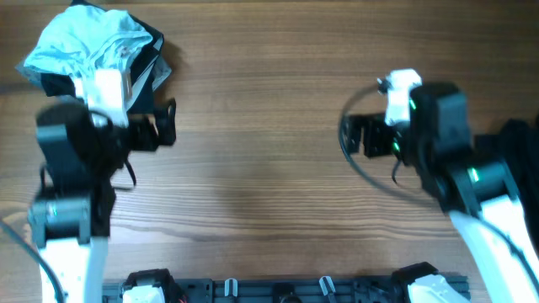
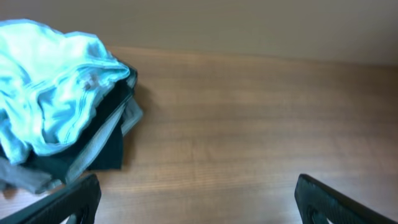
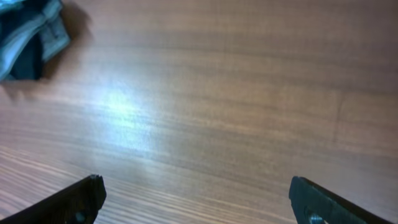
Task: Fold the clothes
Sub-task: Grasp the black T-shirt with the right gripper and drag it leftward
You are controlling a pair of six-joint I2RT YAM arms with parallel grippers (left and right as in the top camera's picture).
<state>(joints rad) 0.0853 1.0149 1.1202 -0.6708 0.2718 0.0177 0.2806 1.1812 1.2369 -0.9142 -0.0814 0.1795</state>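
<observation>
At the far left of the counter [image 1: 269,194], the black shirt [image 2: 111,152] lies bunched under the light-blue garment [image 1: 88,42], with only its dark edges showing. Our left pincer [image 1: 164,124] hovers just beside the heap, jaws wide apart and holding nothing. Our right pincer [image 1: 352,135] hangs well apart from it, equally wide and empty. We judge the shirt must be drawn out first. We should pinch black cloth only, low at an exposed edge, and pull slowly toward the counter's middle.
</observation>
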